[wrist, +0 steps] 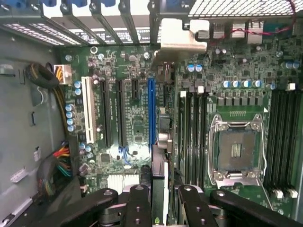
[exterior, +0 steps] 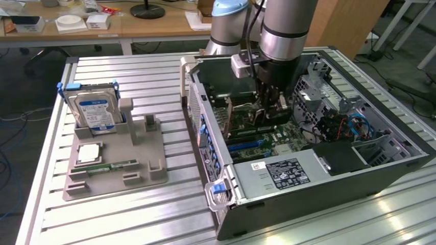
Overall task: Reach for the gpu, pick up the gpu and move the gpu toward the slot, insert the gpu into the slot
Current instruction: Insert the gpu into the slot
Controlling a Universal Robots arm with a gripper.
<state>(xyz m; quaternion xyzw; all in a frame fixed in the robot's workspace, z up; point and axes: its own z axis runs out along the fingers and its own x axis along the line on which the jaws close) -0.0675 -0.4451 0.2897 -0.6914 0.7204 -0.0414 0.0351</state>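
Gripper (wrist: 165,205) partly closed, gpu (wrist: 160,177) clamped edge-on between its fingers (wrist: 138,208), held just beside blue slot (wrist: 151,109) on green motherboard (wrist: 132,127).

1. A slatted metal table (exterior: 136,71) carries an open computer case (exterior: 320,196) lying on its side.
2. The robot arm (exterior: 286,25) reaches down into the case; its gripper (exterior: 270,116) hangs low over the green motherboard (exterior: 276,139).
3. The gpu (exterior: 263,109), seen nearly edge-on, sits clamped between the fingers.
4. On the exterior view's left, a grey holder (exterior: 129,148) bears an upright hard drive (exterior: 95,111), a processor chip (exterior: 89,153) and a memory stick (exterior: 112,167).
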